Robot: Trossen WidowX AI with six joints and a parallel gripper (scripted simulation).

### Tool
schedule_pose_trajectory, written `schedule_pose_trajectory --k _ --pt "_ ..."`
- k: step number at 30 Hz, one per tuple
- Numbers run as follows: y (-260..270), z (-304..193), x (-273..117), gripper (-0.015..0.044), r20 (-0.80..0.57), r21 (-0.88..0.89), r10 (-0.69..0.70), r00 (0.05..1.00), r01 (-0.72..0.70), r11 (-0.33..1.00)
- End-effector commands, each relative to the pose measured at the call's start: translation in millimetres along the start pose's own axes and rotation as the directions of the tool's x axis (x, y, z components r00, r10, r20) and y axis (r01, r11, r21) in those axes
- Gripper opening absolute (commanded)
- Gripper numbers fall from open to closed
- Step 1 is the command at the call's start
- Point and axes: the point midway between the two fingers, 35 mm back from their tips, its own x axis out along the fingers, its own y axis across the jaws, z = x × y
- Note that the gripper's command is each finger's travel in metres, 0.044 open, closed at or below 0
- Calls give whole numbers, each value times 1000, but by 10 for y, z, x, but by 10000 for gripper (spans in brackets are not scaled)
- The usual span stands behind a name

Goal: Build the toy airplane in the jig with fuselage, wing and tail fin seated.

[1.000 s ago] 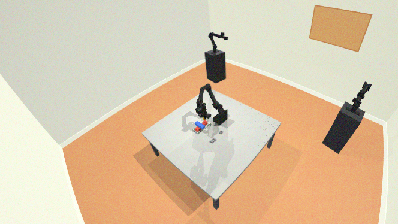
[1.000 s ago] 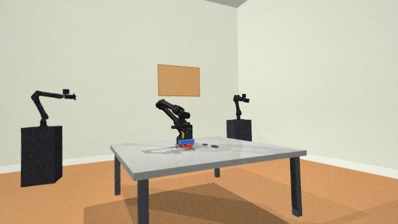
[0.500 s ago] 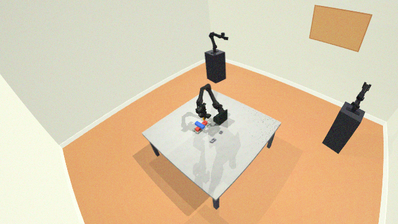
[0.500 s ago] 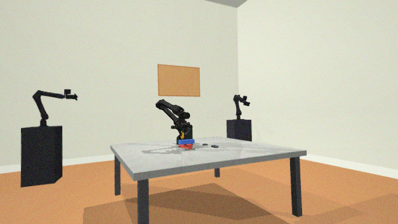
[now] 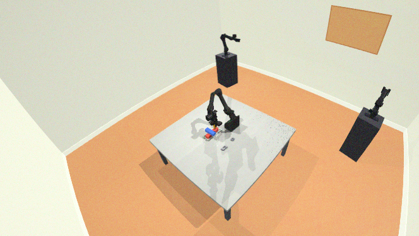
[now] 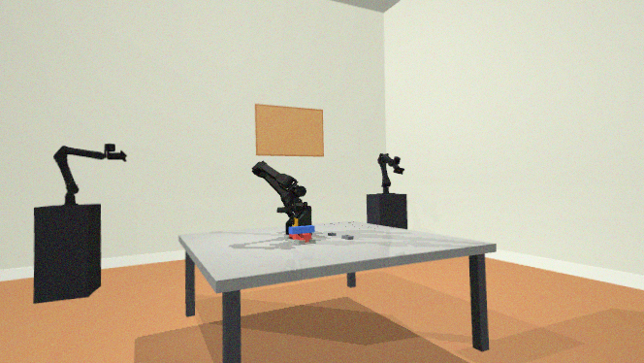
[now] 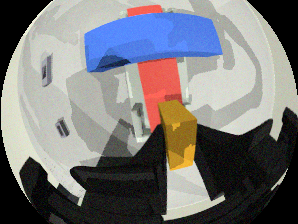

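Tail fin, held for fitting.
Tail fin [image 5: 214, 126] [image 6: 296, 222] [image 7: 181, 132]: clasped in our gripper [image 5: 215, 125] [image 6: 295, 219] [image 7: 170, 125], over the tail end of the red fuselage [image 5: 208, 136] [image 6: 302, 238] [image 7: 159, 77], which lies in the cradle [image 7: 134, 100], blue wing [image 5: 210, 132] [image 6: 302, 229] [image 7: 152, 39] across it. We should square the tab over its socket, lower straight and gently, release only once the fin sits down, then withdraw upward without brushing the wing.

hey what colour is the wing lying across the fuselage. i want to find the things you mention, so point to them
Blue, plain all over; the wing [image 5: 210, 131] [image 6: 302, 229] [image 7: 152, 41] shows best in the wrist view.
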Motion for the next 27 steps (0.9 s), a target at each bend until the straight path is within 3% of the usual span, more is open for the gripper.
schedule_pose_trajectory --k 1,13,19,23,27 --pt "-7 -4 68 65 -1 -6 -7 1000 7 1000" --pt "-13 -13 185 65 -1 -6 -9 1000 9 1000" --pt "-5 -13 170 5 -1 -1 -2 1000 2 1000" --pt "-5 -13 170 0 -1 -1 -2 1000 2 1000" --pt "-5 -13 170 105 -1 -1 -2 1000 2 1000"
